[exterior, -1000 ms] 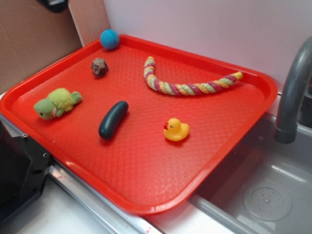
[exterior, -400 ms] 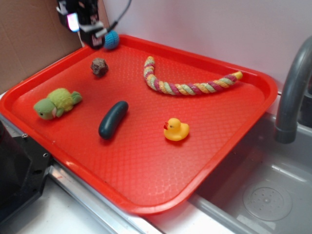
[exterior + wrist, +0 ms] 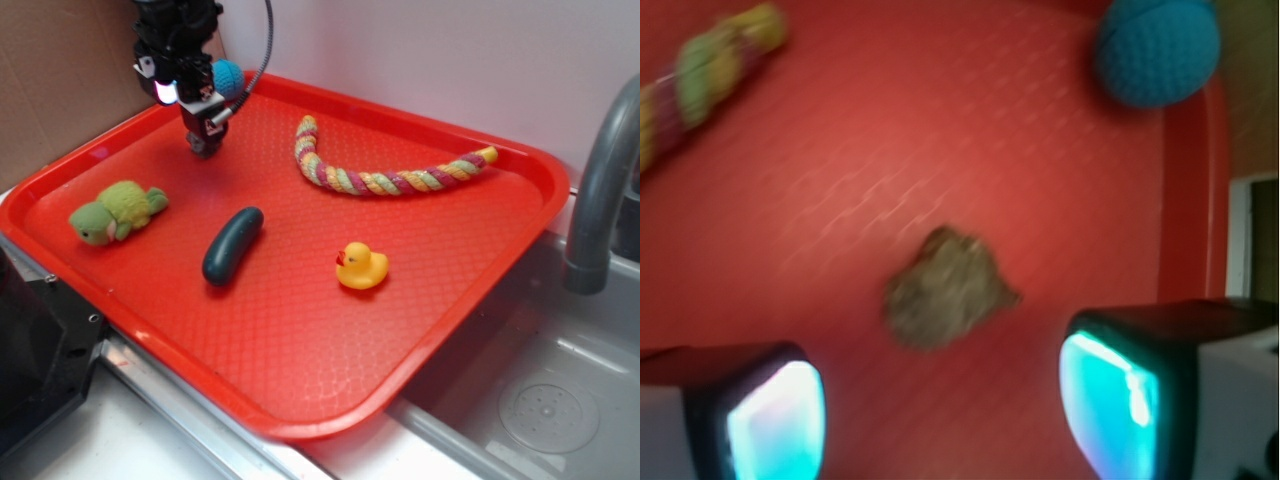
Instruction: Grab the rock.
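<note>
Your end effector has come down over the far left part of the red tray and now hangs right above the rock. A second ago no arm was over the tray at all; a moment later it showed at the top left corner, beside the blue ball; now it sits lower and further in, and from the outside view it hides most of the rock.

From the wrist view you see the rock lying on the tray floor, roughly midway between the two glowing fingertips and a little beyond them. The jaws stand wide apart and hold nothing. The blue ball is off toward the tray's corner, well clear of the rock.

For your task this means the approach looks about done: you are lined up, and what remains is, by my judgement, a short descent and then closing. How far the tips are above the tray floor you cannot tell from these views, and the wrist picture is a bit blurred.

Nothing else on the tray has shifted: the green turtle, the cucumber, the duck and the braided rope lie where they lay before.
</note>
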Motion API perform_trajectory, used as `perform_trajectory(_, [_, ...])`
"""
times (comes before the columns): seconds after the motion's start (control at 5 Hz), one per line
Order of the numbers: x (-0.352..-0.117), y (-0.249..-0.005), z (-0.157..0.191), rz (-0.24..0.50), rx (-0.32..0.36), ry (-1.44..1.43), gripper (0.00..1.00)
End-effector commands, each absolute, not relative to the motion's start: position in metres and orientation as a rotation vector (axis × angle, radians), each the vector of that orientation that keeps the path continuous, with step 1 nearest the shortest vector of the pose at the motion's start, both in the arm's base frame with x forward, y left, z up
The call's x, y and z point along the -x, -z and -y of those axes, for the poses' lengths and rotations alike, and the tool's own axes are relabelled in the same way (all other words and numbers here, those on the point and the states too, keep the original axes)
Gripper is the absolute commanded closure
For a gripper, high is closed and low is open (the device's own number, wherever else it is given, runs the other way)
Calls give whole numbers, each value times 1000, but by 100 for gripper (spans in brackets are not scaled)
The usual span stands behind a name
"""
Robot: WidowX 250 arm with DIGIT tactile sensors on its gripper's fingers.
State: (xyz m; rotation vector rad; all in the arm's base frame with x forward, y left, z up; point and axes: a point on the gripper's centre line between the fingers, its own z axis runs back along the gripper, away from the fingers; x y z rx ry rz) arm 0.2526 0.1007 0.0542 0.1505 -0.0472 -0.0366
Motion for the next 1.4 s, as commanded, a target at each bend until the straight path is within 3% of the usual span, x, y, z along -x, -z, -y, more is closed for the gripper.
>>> perform_trajectory(0.0, [-270, -34, -115, 10, -137, -5, 0])
perform_trajectory(0.2, [-269, -16, -118, -31, -106, -29, 58])
perform_trajectory(0.4, [-268, -15, -119, -47, -114, -39, 100])
perform_trajectory(0.6, [-259, -44, -122, -57, -134, -70, 100])
perform_trajectory(0.8, [-228, -94, -106, -32, -201, -133, 100])
perform_trajectory(1.0, [-192, -141, -74, 90, -150, -121, 100])
perform_trajectory(1.2, [-137, -191, -59, 149, -62, -98, 100])
